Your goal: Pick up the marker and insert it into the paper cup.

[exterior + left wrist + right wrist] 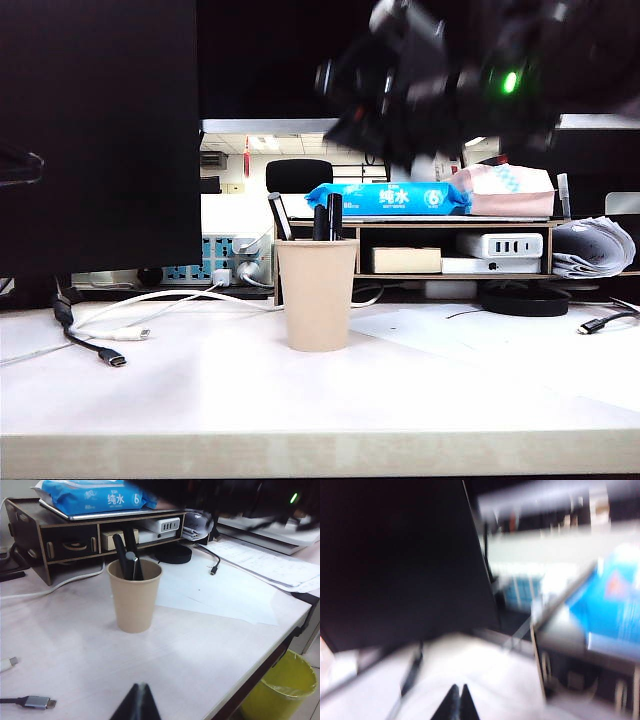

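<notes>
Matt beige paper cup (316, 294) on a smooth pale wood-grain table (300, 420), glossy blue plastic wipes pack (388, 198) behind

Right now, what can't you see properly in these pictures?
- Pens in the paper cup: the cup wall hides their lower parts in the exterior and left wrist views, so the marker shows no label.
- Right gripper: shut and empty; everything past it in the right wrist view is motion-blurred. In the exterior view the arm above the cup is a dark smear.
- Left gripper: cut off by the frame edge, only shut tips show.
</notes>
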`<action>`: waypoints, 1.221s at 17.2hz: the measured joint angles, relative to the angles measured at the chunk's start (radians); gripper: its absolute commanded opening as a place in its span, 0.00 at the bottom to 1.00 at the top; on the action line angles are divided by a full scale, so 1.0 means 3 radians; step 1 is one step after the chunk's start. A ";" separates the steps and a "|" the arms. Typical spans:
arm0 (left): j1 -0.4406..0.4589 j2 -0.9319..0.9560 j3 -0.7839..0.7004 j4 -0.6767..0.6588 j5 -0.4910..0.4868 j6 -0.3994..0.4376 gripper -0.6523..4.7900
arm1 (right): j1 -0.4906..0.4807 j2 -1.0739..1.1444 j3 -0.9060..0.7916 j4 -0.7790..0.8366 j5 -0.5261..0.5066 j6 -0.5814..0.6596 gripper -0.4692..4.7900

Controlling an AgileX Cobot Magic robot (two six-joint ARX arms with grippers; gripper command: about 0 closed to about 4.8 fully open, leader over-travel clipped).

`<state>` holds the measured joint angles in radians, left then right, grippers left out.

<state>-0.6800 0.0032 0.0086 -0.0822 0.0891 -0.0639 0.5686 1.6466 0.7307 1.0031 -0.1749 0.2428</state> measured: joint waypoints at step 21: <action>0.2476 0.0000 0.0000 -0.0013 0.0003 0.0000 0.11 | -0.0001 -0.1085 -0.0676 -0.0665 0.1282 -0.0552 0.08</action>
<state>0.0628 0.0032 0.0086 -0.0860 0.0898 -0.0639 0.5682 1.3212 0.5278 0.8036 0.2096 0.0772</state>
